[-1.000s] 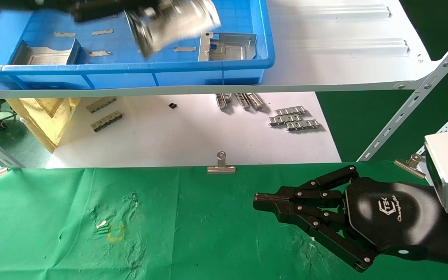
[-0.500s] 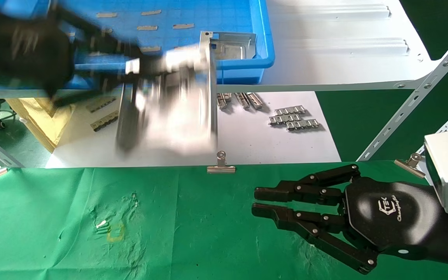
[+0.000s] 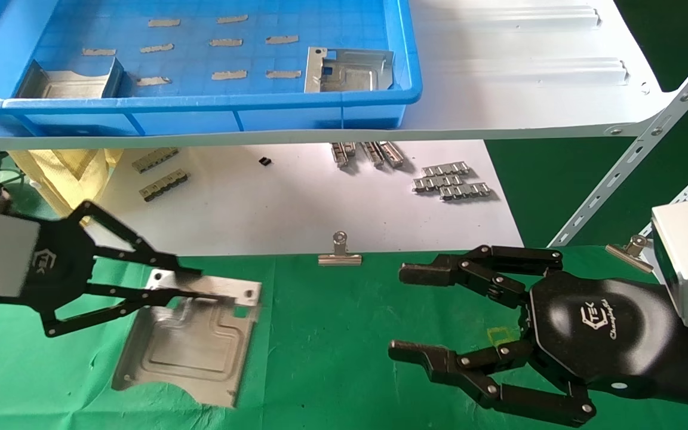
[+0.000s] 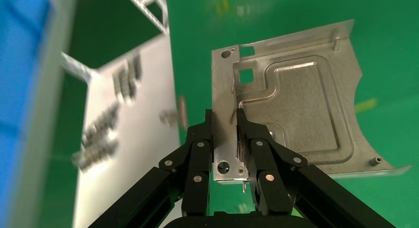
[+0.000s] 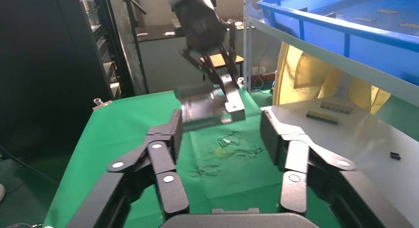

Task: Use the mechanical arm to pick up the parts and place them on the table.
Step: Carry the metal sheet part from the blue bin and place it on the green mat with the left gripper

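Head view: a silvery stamped part (image 3: 192, 343), with an embossed stepped outline and small corner holes, is pinched along its upper edge by the left gripper (image 3: 186, 286) at eight o'clock, over the wrinkled green table (image 3: 332, 358). Whether the plate touches the cloth cannot be told. The right gripper (image 3: 407, 313), at four o'clock, is held above the cloth with its fingers spread wide and nothing between them. Two more parts (image 3: 347, 70) are seen in the blue tray (image 3: 200, 110) on the white shelf board (image 3: 529, 65) at twelve o'clock. Grey link strips (image 3: 450, 182) are scattered on a white board behind a binder clip (image 3: 339, 254).

Left wrist view: the plate's bent flange is seen clamped between black fingertips (image 4: 246, 134), beside a square cut-out and a corner hole.

Right wrist view: the spread black fingers (image 5: 170, 144) frame the far-off left hand, which holds the plate (image 5: 210, 109) above the green cloth; a dark room with racks lies beyond.
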Controlling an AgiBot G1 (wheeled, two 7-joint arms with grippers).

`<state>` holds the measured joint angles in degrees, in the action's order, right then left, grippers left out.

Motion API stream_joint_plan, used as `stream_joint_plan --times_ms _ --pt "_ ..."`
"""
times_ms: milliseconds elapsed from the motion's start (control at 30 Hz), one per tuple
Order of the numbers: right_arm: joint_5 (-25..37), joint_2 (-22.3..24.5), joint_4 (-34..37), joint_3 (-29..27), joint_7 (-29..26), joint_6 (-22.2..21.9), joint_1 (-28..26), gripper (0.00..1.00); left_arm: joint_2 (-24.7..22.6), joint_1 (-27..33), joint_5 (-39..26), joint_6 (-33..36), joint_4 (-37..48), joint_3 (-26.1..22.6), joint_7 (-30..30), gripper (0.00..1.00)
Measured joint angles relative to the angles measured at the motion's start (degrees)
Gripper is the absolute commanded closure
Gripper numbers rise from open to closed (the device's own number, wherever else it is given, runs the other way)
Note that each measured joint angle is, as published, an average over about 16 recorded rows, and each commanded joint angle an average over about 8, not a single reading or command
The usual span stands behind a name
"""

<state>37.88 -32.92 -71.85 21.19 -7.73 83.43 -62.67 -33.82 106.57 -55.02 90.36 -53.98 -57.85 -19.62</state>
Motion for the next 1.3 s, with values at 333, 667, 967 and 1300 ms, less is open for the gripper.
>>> stream_joint_plan --times_ms 333,667,967,1300 --pt "0.0 0.0 0.0 0.0 0.0 0.0 0.0 0.0 -1.6 -7.5 -3.4 -5.8 10.0 -4.2 -11.3 1.0" --pt "0.0 0.0 0.0 0.0 0.0 0.0 0.0 0.0 -3.3 -13.5 -3.4 -13.1 15.0 -4.3 -16.1 0.52" --pt "0.0 0.0 0.0 0.0 0.0 0.0 0.0 0.0 -3.1 -15.9 -1.5 -15.0 16.5 -3.4 -18.5 0.0" --pt "0.0 0.0 0.0 0.0 0.0 0.0 0.0 0.0 -2.9 -17.3 3.1 -12.1 18.5 -1.8 -18.0 0.0"
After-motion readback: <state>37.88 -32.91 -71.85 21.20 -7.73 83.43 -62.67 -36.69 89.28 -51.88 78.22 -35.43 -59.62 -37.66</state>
